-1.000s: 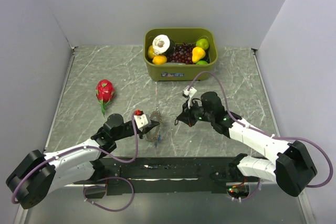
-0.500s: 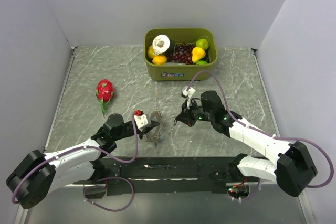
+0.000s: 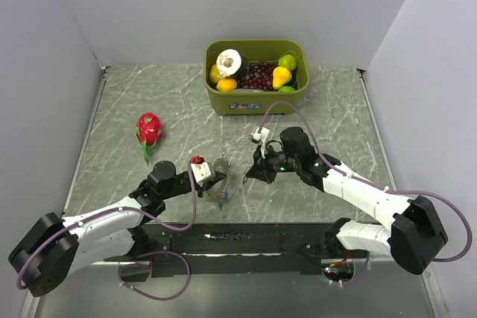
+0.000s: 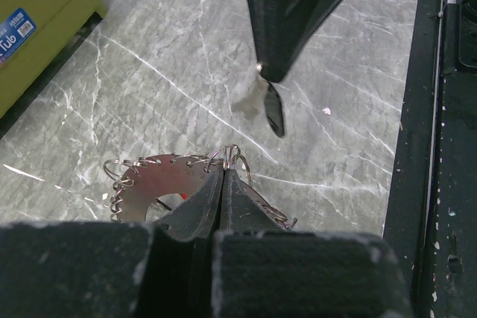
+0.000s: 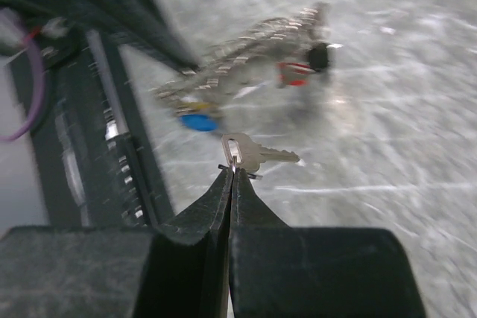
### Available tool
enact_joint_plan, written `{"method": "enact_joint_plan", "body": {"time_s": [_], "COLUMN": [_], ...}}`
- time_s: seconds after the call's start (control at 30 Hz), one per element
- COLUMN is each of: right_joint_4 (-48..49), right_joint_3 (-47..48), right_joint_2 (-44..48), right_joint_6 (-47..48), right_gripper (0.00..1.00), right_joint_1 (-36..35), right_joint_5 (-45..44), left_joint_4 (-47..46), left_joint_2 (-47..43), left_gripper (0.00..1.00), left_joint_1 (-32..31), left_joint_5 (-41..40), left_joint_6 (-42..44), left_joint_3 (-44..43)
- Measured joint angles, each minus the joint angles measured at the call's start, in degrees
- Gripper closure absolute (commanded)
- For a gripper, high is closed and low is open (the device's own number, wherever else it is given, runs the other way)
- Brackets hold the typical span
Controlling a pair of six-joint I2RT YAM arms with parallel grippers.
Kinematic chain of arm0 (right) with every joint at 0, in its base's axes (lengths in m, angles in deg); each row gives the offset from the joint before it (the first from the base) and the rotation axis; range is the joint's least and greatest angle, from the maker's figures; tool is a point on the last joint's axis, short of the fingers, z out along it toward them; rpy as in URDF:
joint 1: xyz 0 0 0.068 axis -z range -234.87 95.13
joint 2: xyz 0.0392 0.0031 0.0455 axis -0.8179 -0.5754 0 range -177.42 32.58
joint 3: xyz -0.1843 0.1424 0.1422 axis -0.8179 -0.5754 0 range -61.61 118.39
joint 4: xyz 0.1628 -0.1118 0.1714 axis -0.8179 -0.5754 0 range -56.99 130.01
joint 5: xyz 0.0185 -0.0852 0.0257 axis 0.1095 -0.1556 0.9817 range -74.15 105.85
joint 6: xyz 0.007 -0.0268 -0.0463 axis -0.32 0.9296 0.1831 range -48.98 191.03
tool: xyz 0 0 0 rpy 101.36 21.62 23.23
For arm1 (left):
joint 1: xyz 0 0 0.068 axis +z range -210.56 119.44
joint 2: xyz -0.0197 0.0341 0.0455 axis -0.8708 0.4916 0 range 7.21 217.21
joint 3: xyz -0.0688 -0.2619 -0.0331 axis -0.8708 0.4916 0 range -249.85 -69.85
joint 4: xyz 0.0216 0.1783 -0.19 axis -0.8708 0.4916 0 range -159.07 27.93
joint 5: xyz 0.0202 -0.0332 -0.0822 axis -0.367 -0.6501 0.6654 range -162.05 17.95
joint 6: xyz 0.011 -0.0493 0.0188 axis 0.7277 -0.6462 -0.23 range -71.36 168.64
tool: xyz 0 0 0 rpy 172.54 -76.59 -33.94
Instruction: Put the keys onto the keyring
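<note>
My left gripper point(image 4: 223, 172) is shut on a small wire loop at the rim of the keyring point(image 4: 153, 182), a flat dark metal ring edged with wire loops, held just above the table. On the keyring point(image 5: 250, 50) hang keys with a blue head point(image 5: 197, 121), a red head point(image 5: 293, 74) and a black head point(image 5: 320, 56). My right gripper point(image 5: 233, 170) is shut on a thin link through the hole of a silver key point(image 5: 255, 153). In the top view the right gripper point(image 3: 249, 176) hangs just right of the keyring point(image 3: 221, 175) and the left gripper point(image 3: 215, 177).
A green bin point(image 3: 257, 102) holding fruit stands at the back centre. A red dragon fruit point(image 3: 149, 130) lies on the left of the marble table. The black base rail point(image 3: 238, 240) runs along the near edge.
The right gripper has moved left with the silver key, closer to the keyring. The left arm and keyring have stayed still.
</note>
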Motion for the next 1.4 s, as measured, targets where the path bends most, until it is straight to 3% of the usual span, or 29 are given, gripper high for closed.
{"method": "enact_joint_plan", "body": {"time_s": [0.33, 1.4], "right_joint_4": [-5.55, -8.28], "right_joint_3": [5.90, 7.85], "right_joint_2": [-4.22, -6.34], "right_joint_6": [4.98, 7.02], "right_gripper": [1.00, 1.00], "right_joint_1": [-3.06, -4.15], "right_joint_5": [9.07, 6.80], "left_joint_4": [1.51, 2.58], "left_joint_2": [0.33, 0.72], "left_gripper": [0.99, 0.99], "left_joint_1": [0.00, 0.00], "left_joint_5": [0.09, 1.57], "left_joint_6": [0.42, 1.09], "left_joint_3": [-1.20, -1.92]}}
